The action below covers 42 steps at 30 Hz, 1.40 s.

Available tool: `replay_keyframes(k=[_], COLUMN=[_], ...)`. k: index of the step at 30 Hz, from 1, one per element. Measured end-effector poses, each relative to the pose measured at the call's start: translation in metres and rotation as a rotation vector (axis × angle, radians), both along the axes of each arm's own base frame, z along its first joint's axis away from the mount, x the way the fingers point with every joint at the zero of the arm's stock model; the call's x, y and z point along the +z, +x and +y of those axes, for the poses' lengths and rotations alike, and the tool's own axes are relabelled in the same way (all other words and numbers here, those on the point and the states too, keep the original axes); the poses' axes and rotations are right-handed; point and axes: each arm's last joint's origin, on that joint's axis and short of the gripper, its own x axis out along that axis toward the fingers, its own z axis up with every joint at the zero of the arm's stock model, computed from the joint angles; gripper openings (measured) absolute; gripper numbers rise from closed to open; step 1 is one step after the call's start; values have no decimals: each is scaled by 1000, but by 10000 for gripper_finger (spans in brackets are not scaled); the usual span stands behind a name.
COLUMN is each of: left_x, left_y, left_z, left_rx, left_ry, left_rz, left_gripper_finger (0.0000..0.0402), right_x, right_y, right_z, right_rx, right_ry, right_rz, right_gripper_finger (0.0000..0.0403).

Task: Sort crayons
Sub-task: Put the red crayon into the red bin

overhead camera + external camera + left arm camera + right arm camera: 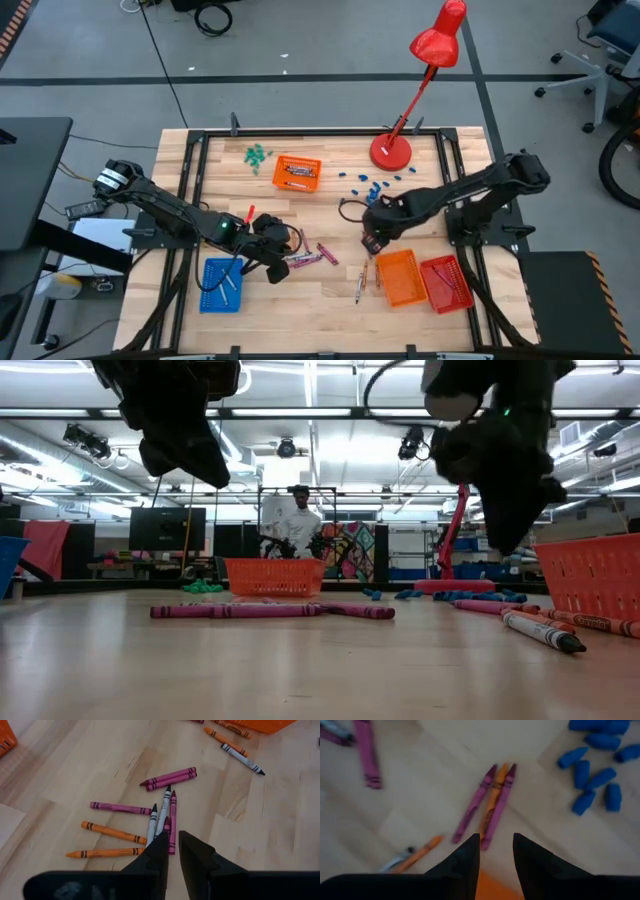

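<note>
1. Nearest the low camera, a grey-white crayon (540,631) lies on the wooden table (300,670), just beside an orange one, at the right.
2. A row of magenta crayons (270,611) lies across the middle of the table, farther back.
3. The left gripper (172,851) hangs above a loose cluster of crayons (305,257) near the table's middle. Its fingers stand a narrow gap apart with nothing between them.
4. Under it lie two grey-white crayons (159,817), a magenta one touching them, two more magenta side by side beyond, and two orange crayons (112,832) to one side.
5. The right gripper (496,849) hovers right of centre, its fingers parted and holding nothing.
6. Ahead of it lie three crayons touching, two magenta with an orange one between (492,802).
7. Chunky blue pieces (597,780) sit near them, apart from the crayons.
8. A blue tray (221,284) stands at the near left with a few crayons in it.
9. An orange tray (401,277) and a red tray (447,283) stand side by side at the near right; loose crayons lie just left of them.
10. Another orange tray (297,173) stands at the far middle, with green pieces (258,155) to its left.
11. A red desk lamp (391,151) stands at the far right.
12. A person (298,520) stands in the room beyond the table.
</note>
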Motion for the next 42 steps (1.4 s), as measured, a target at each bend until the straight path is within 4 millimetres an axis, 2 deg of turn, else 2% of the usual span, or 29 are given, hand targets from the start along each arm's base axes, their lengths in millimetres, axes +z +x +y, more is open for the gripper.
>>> replay_keyframes(k=[7, 15, 34, 38, 42], left_x=[0, 0, 0, 0, 0], left_y=[0, 0, 1, 1, 1], left_z=[0, 0, 4, 4, 4], left_rx=[0, 8, 21, 21, 21], left_ry=[0, -4, -2, -1, -1], left_rz=[0, -1, -1, 0, 0], left_gripper_finger=[52, 52, 52, 52, 52], right_x=[-27, -38, -62, -63, -63], right_y=[11, 21, 29, 29, 30], right_z=[-10, -15, -18, -20, -24], right_rx=[178, 156, 137, 151, 162], right_ry=[-75, -61, -38, -6, 30], right_rz=[91, 70, 130, 129, 119], right_gripper_finger=[123, 123, 121, 104, 63])
